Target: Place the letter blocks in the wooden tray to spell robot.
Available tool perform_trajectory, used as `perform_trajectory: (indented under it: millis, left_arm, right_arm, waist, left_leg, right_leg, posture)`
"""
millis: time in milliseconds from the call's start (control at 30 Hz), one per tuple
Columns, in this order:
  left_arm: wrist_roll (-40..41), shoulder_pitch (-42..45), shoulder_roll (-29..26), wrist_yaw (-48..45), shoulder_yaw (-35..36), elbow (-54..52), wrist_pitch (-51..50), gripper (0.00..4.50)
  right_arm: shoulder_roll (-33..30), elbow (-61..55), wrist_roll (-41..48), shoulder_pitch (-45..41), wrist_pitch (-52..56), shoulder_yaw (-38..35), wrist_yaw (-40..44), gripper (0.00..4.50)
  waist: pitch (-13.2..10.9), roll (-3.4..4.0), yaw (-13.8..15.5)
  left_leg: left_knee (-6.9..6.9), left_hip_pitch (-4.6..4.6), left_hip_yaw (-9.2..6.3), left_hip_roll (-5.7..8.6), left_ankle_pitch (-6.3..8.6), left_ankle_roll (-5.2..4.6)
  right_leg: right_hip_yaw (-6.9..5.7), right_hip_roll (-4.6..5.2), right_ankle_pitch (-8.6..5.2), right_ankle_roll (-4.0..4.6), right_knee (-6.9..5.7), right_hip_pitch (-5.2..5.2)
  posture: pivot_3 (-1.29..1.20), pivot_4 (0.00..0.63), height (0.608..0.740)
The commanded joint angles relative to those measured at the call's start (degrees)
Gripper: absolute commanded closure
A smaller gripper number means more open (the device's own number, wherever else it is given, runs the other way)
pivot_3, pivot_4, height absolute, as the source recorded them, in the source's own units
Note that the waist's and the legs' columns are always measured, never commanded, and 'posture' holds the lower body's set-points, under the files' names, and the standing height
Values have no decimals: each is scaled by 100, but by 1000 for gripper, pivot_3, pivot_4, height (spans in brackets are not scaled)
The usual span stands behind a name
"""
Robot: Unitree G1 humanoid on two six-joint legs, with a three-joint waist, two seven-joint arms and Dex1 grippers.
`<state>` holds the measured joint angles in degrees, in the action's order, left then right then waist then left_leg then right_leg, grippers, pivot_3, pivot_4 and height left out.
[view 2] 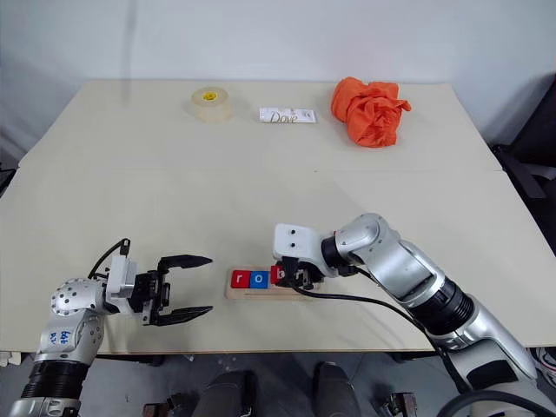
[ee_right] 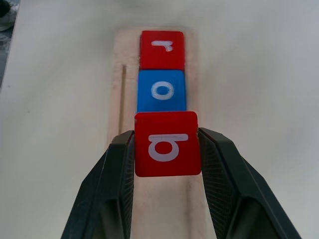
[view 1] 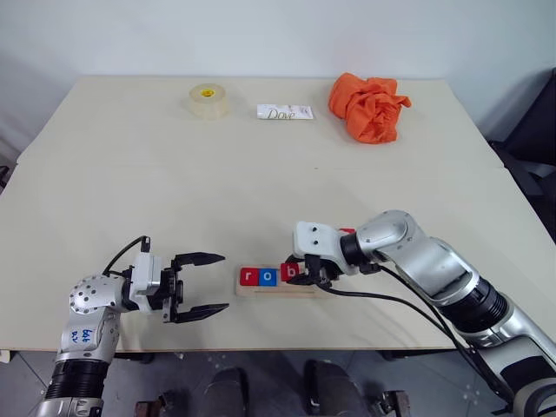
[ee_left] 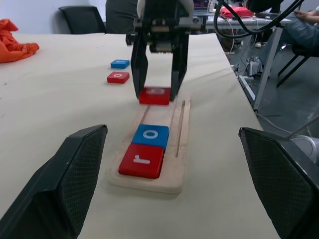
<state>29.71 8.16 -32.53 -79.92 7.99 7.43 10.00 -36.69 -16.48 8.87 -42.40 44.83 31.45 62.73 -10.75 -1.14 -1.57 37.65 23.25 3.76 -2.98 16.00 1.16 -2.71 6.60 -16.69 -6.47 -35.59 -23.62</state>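
Observation:
The wooden tray (view 1: 261,291) lies near the table's front edge. In it sit a red r block (view 1: 249,277) and, touching it, a blue o block (view 1: 268,277). My right gripper (view 1: 311,276) is shut on a red b block (ee_right: 167,143) and holds it over the tray's groove just past the blue o. Whether the b rests on the wood is unclear. Beyond the tray's far end, a red o block (ee_left: 118,77) and a blue block (ee_left: 120,63) lie loose on the table. My left gripper (view 1: 201,282) stands open and empty, level, just left of the tray.
At the table's back lie a roll of clear tape (view 1: 208,100), a white Dove packet (view 1: 284,112) and a crumpled orange cloth (view 1: 368,106). A black cable (view 1: 391,300) trails from my right wrist over the table beside the tray.

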Motion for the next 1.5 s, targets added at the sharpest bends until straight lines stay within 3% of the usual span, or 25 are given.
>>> perform_trajectory:
  millis: [33, 667, 967, 1167, 1367, 1500]
  left_arm:
    - [54, -83, 18, 49, 36, -179, 84, 0]
    - [69, -154, 22, 201, 58, -243, 129, 0]
    - [62, -94, 21, 237, 58, -189, 145, 0]
    - [48, -3, 33, 226, 32, -88, 154, 0]
    - [-3, 83, 154, 381, 10, -15, 158, 0]
    - [-32, 99, 202, 435, 18, 20, 166, 0]
  right_arm:
    - [76, -139, -67, -77, 67, 48, -49, 3037]
    - [313, 185, -402, -79, -44, 283, -127, 3037]
    - [353, -203, -215, -164, 298, 99, -78, 24]
    - [267, -556, 137, -56, 560, -365, -146, 24]
    - [-87, -441, 629, 682, 187, -2067, -413, 24]
    - [-431, -284, 730, 1315, -306, -2794, -494, 24]
  waist:
    - [0, 0, 0]
    - [0, 0, -2]
    - [0, 0, -4]
    - [0, 0, -1]
    - [1, -1, 26]
    - [1, -1, 49]
  left_leg:
    - [0, 0, 0, 0, 0, 0]
    - [0, 0, 0, -1, 0, 0]
    - [0, 0, 0, -1, 0, 0]
    - [-1, 0, 0, -1, 0, 0]
    - [-2, 1, -1, 4, 1, 0]
    - [-2, 2, 0, 6, 2, -2]
  right_leg:
    - [0, 0, 0, 0, 0, 0]
    - [0, -1, 0, 0, -1, 0]
    - [0, -1, 0, 0, -1, -1]
    - [0, 0, 0, 0, 0, -1]
    - [-2, 4, 0, 0, 6, 4]
    - [-2, 4, 1, -1, 10, 5]
  posture:
    - [0, 150, 740]
    - [0, 150, 740]
    - [0, 150, 740]
    - [0, 150, 740]
    - [0, 150, 740]
    - [0, 150, 740]
